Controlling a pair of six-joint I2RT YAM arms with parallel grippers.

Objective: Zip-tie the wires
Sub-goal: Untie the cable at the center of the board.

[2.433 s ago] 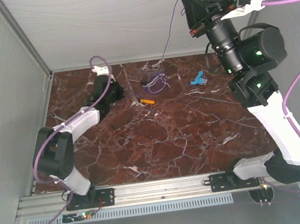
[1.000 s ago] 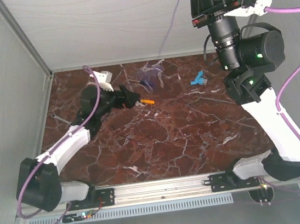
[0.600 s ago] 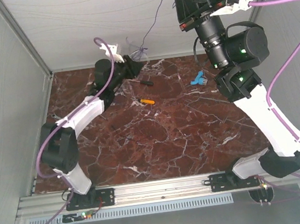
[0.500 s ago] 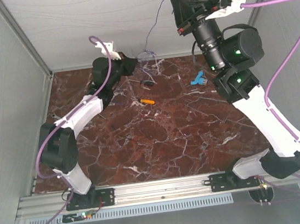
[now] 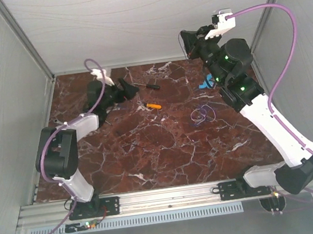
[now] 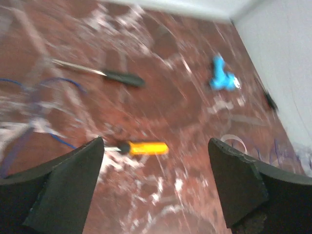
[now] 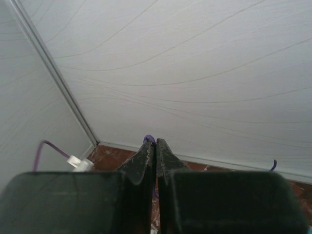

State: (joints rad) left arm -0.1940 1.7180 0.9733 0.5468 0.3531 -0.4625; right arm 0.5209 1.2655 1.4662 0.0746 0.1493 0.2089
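The wires [image 5: 202, 112], a small tangle of thin purple-blue loops, are low over the marble table [image 5: 149, 152], right of centre. They also show blurred at the right edge of the left wrist view [image 6: 287, 153]. My right gripper [image 5: 185, 37] is raised near the back wall. In its wrist view it [image 7: 156, 142] is shut, with a purple wire strand [image 7: 150, 139] poking out at the tips. My left gripper [image 5: 129, 87] is at the back left, open and holding nothing [image 6: 155, 141]. Whether the tangle rests on the table I cannot tell.
An orange-handled screwdriver [image 5: 152, 105] [image 6: 144, 147] and a black-handled one [image 5: 152, 85] [image 6: 122, 78] lie near the left gripper. A small blue object [image 5: 205, 82] [image 6: 222, 80] sits at the back right. Thin blue strands [image 6: 48, 83] blur at the left of the left wrist view. White walls enclose the table.
The left gripper had closed by the wires at the back wall, then opened and drew back lower. The right arm came down, and the tangle moved from back centre to right of centre.
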